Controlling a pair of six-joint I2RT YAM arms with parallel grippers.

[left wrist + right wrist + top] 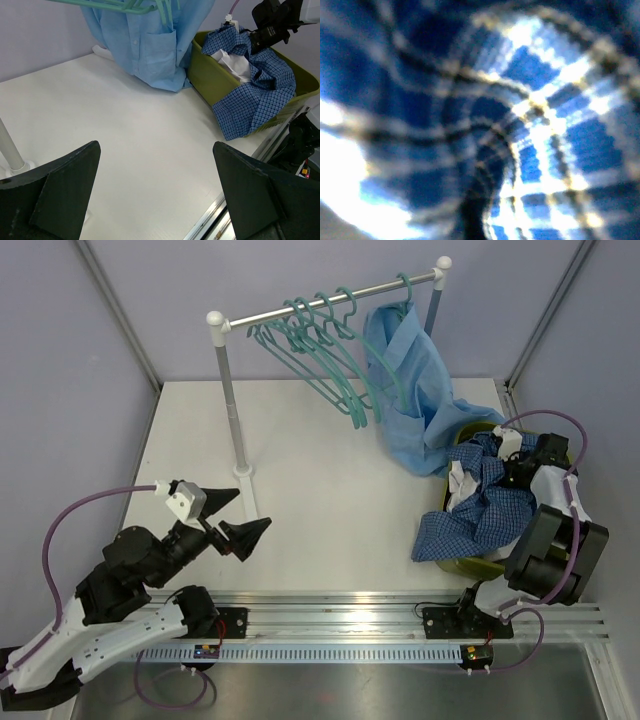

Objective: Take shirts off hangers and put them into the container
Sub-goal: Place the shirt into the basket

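left gripper (251,508): released, jaws spread wide, hovering over the table (330,490) at 8 o'clock.
right gripper (503,460): down in the container, lens pressed to checked cloth; cannot tell whether clenched or loose.
container (214,80): 4 o'clock; dark blue check shirt (480,518) spills over its near rim, white shirt (234,61) inside.
light blue shirt (408,390): hung on the rail (320,302), 1 o'clock, hem just beside the container.
empty hangers (318,345): four, on the rail at 12 o'clock.

A silver clothes rail (375,285) with white ball ends stands on the white table (320,490), toward its far edge.
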